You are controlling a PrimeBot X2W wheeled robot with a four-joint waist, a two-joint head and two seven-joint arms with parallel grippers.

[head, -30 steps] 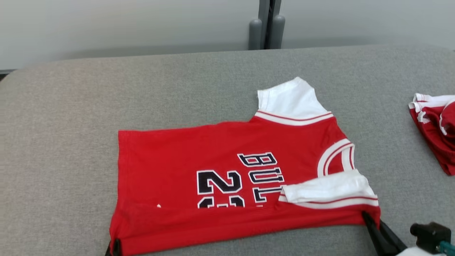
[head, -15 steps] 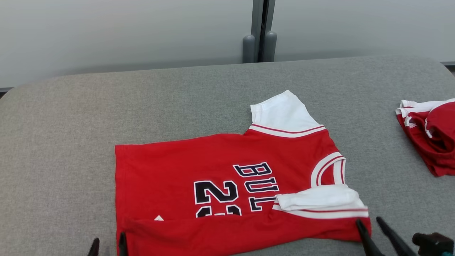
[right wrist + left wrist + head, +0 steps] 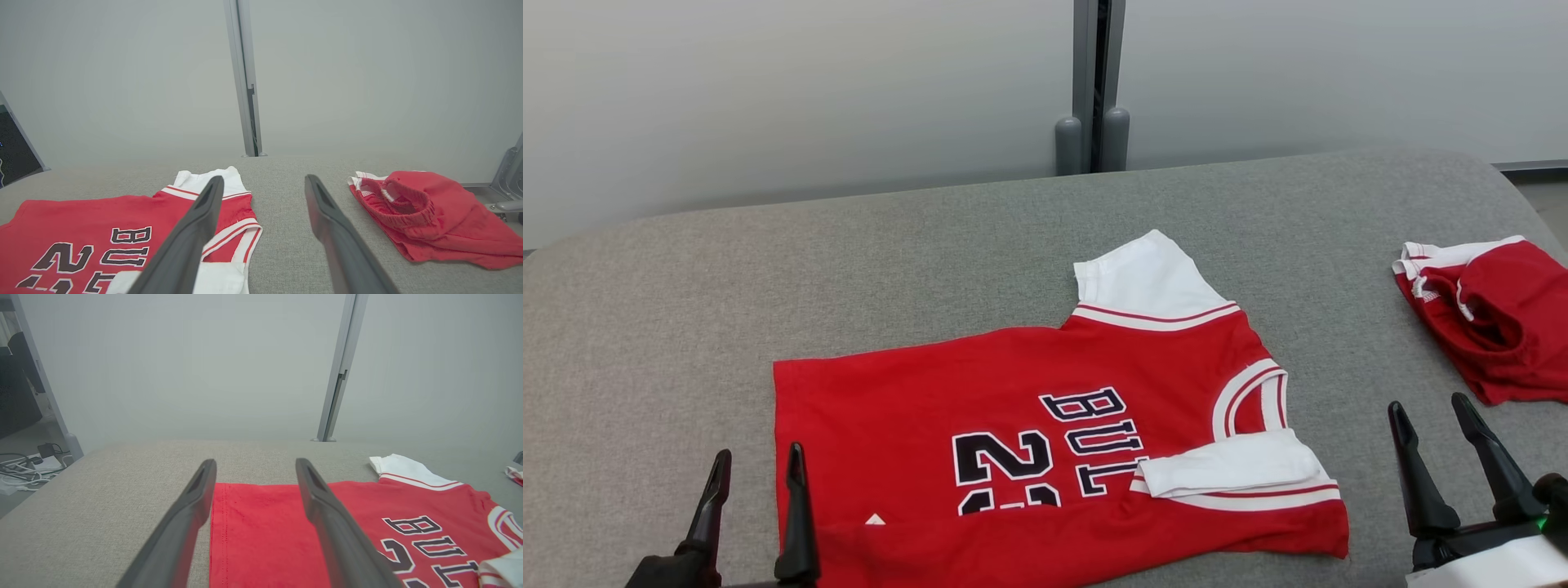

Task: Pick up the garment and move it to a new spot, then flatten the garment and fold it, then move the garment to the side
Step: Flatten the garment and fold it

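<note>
My left hand (image 3: 758,451) and right hand (image 3: 1427,402) now stand wide, freshly released from the jersey (image 3: 1013,367), whose near edge lies folded on the counter (image 3: 931,245)

This is looking like a lab or office test bay. A grey cloth-covered table (image 3: 931,245) is standing against plain pale panels (image 3: 768,82) joined by a metal post (image 3: 1092,82). Off one end, loose cables (image 3: 24,469) are lying on the floor (image 3: 12,502) beside dark equipment (image 3: 16,404).

Light was even and diffuse; shadows were faint. Beyond the jaws the wall (image 3: 163,375) looked hazy and washed-out.
</note>
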